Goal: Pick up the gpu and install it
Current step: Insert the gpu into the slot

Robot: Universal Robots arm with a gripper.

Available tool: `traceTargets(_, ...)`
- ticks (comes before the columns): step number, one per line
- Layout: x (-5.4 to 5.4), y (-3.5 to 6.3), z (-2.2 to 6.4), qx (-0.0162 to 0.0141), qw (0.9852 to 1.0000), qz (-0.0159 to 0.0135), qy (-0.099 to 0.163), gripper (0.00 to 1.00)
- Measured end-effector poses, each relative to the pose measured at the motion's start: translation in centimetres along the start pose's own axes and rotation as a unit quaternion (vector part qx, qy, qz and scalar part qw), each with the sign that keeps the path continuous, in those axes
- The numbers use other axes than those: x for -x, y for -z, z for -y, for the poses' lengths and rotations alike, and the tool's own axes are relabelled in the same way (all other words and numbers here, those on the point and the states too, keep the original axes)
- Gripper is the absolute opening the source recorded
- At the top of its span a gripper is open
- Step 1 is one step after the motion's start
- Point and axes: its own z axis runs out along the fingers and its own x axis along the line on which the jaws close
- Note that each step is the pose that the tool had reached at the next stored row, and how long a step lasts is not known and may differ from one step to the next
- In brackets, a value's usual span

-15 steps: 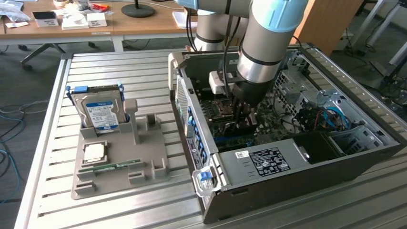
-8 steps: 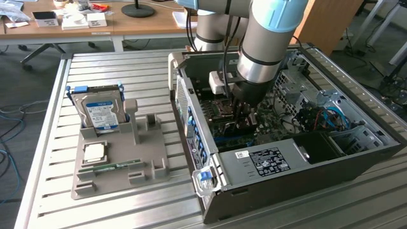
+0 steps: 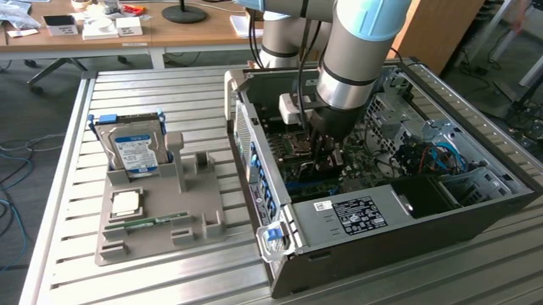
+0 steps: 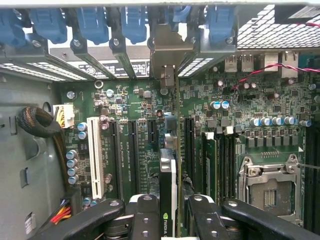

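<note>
Black tool [image 4: 168, 217] clamps the gpu [image 4: 168, 185] edge-on inside the computer case [image 3: 407, 235]; motherboard [image 4: 135, 105] beneath.

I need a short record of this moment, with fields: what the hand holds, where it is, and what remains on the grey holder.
hand: the hand is shut on the gpu, held on edge
place: inside the open computer case, above the motherboard slots
bracket end: at the case's rear slot covers
grey holder: carries the hard drive, a cpu and a memory stick
</note>
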Motion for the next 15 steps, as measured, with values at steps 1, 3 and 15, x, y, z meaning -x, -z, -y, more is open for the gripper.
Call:
traceTargets(1,-0.03,0.02,0.0,0.0001,1.0,-0.0002,0.0,0.27)
traceTargets(3,-0.13,0.02,0.01,0.0001,1.0,-0.0002,0.0,0.27)
traceTargets(15,-0.18,-0.33,-0.18,-0.0007,1.0,0.0002,0.0,0.27)
